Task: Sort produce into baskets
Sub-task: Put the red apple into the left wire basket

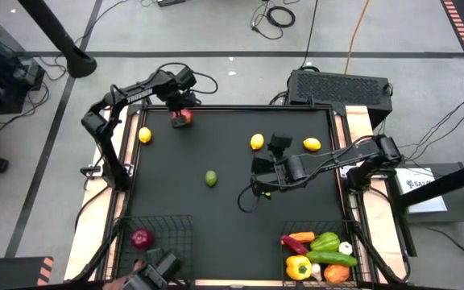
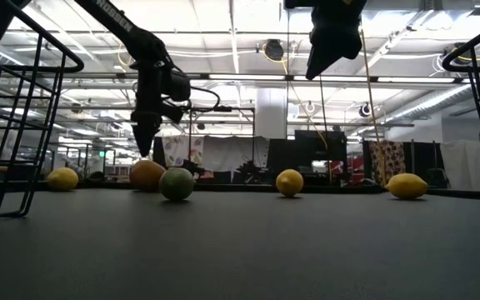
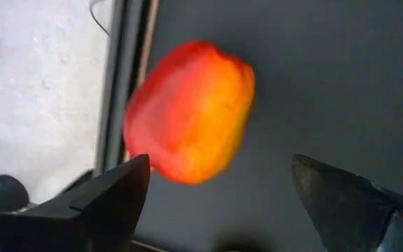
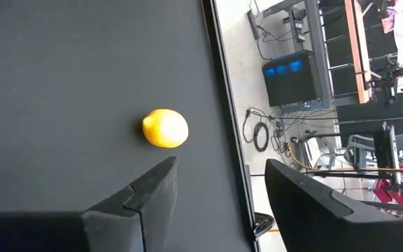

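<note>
A red-orange apple [image 1: 182, 118] rests on the black table at its far left corner. My left gripper [image 3: 215, 203] hangs open just above it, pointing down, one finger off to each side; in the low view the fingertips [image 2: 144, 150] end right over the apple [image 2: 147, 173]. My right gripper [image 1: 258, 179] is open and raised over the table's middle, with nothing between its fingers. Three lemons [image 1: 145, 135] [image 1: 257, 142] [image 1: 312, 145] and a green lime [image 1: 211, 178] lie loose on the table. The near left basket [image 1: 171, 219] holds a purple onion [image 1: 141, 238]. The near right basket [image 1: 284, 228] holds several vegetables.
A black grilled box [image 1: 341, 84] stands beyond the table's far right corner. The right wrist view shows one lemon [image 4: 165, 129] close to a table edge. Bare table lies between the lime and the baskets. The apple sits close to the table's far edge.
</note>
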You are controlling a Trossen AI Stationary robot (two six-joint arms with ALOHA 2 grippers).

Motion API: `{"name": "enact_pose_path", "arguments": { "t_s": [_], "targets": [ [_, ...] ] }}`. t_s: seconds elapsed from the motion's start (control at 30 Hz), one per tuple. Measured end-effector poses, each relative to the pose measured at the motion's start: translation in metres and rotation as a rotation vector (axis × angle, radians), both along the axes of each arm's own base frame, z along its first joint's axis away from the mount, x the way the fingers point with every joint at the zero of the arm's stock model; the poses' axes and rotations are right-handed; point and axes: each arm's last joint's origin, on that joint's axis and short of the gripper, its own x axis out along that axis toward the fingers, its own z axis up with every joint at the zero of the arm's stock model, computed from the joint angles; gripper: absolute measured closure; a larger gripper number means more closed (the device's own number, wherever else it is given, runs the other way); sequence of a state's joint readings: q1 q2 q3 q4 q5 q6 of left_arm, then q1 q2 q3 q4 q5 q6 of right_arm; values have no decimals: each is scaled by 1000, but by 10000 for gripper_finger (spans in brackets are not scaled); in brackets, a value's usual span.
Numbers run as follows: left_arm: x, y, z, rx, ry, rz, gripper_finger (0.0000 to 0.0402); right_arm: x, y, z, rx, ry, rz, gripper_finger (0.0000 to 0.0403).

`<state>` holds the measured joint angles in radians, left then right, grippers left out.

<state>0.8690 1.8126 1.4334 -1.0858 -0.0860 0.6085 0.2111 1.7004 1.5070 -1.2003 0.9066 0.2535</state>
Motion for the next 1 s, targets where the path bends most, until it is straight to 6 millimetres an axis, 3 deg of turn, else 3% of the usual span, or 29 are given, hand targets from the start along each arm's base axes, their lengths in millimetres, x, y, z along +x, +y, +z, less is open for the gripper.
{"name": "enact_pose_path", "arguments": {
  "t_s": [0.3, 0.53, 0.77, 1.0],
  "targets": [
    [5, -10, 1, -18, 31, -36, 51, 0, 1, -1, 22, 9, 8, 197],
    [17, -4, -1, 89, -6, -100, 88, 0, 1, -1, 21, 10, 9, 197],
    [10, 5, -11, 56, 27, -53, 98, 0, 1, -1, 21, 11, 10, 197],
    [7, -2, -12, -42, 39, -48, 98, 0, 1, -1, 21, 11, 9, 197]
  ]
}}
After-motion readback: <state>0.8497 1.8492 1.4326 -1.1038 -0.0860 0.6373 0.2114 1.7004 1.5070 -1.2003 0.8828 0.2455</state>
